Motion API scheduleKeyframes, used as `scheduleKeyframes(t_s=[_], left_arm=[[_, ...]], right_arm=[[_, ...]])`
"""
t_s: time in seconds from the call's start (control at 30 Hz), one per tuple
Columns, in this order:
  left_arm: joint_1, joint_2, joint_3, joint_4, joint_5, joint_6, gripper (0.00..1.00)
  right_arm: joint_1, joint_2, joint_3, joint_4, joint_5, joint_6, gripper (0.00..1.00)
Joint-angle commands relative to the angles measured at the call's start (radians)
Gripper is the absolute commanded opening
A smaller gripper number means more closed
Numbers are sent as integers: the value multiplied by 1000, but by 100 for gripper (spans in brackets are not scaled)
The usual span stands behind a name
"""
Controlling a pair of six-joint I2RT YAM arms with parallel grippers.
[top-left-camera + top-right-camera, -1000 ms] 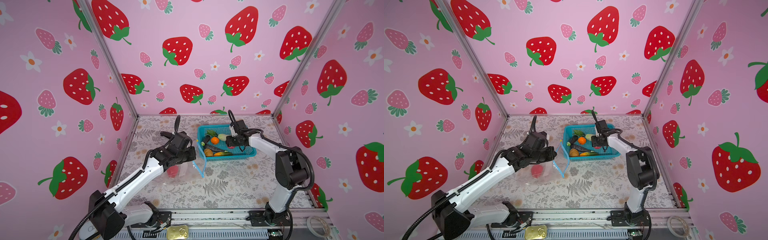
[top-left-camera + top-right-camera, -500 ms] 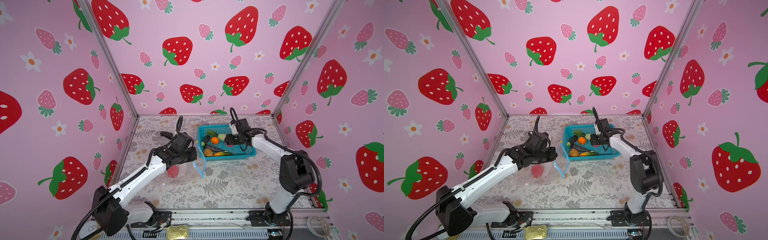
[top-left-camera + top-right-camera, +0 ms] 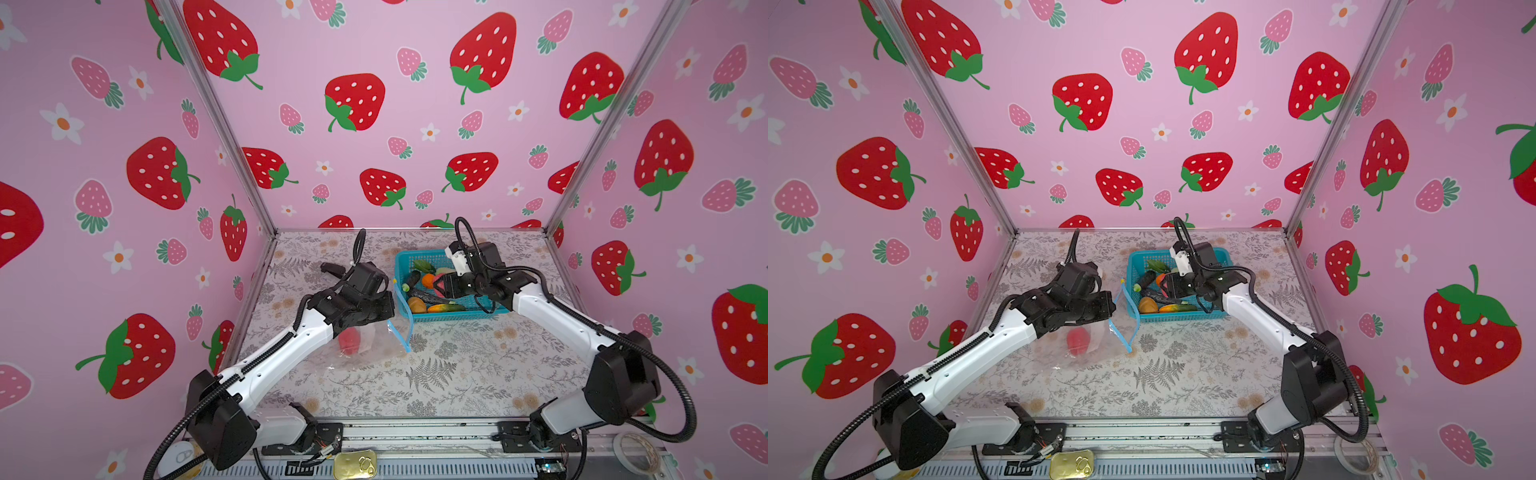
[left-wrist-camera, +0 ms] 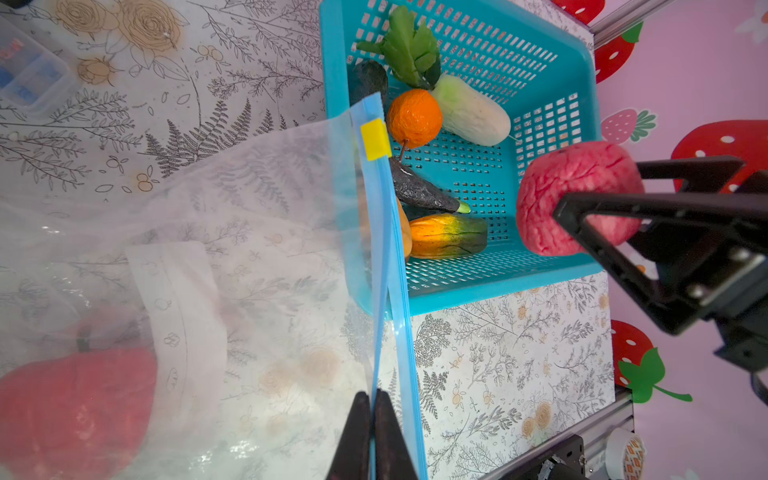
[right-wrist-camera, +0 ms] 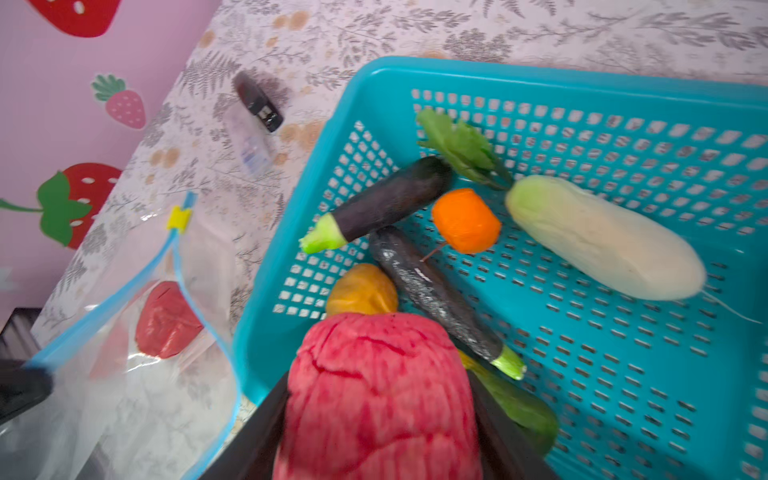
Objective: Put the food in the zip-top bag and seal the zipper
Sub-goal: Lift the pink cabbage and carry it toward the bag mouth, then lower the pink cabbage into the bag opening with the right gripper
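Note:
The zip-top bag (image 3: 370, 349) (image 3: 1100, 347) lies left of the basket, with one red-pink lump (image 3: 348, 340) (image 4: 75, 411) (image 5: 168, 320) inside. Its light-blue zipper (image 4: 386, 249) (image 5: 104, 299) is parted, and the yellow slider tab (image 4: 375, 138) sits at the far end. My left gripper (image 4: 372, 399) (image 3: 388, 309) is shut on one zipper strip and holds it up. My right gripper (image 5: 378, 386) (image 3: 440, 284) is shut on a second red-pink lump (image 5: 378, 411) (image 4: 577, 197) above the basket's left part. An orange (image 4: 414, 117), white radish (image 4: 471, 110) and eggplant (image 5: 386, 203) lie in the basket.
The teal basket (image 3: 457, 318) (image 3: 1183, 318) stands at the back, touching the bag's mouth. A small clear bottle with a dark cap (image 5: 257, 104) and a clear box (image 4: 29, 79) lie on the table behind the bag. A tin (image 3: 355, 465) and tape roll (image 3: 636, 446) sit at the front rail.
My right gripper has moved left over the basket with the red-pink lump, nearer the bag. The left gripper keeps its grip on the zipper strip and has barely shifted.

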Motion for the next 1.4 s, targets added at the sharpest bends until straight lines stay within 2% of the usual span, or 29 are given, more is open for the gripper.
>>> scheduleKeyframes(t_s=[0.0,0.3,0.7,1.37], left_arm=[[4,2,44,-2,4,-5,9],[3,-15,46,-12,-10,-1,9],[4,-30,47,-9,-12,-1,8],[4,-36,54,-3,-8,-1,8]], right_arm=[[52,-33,-22,41,-31,16,56],[173,-3,-23,97,-48,44,56],[254,40,-41,160,-57,78,56],[282,142,-19,175,-63,66,56]])
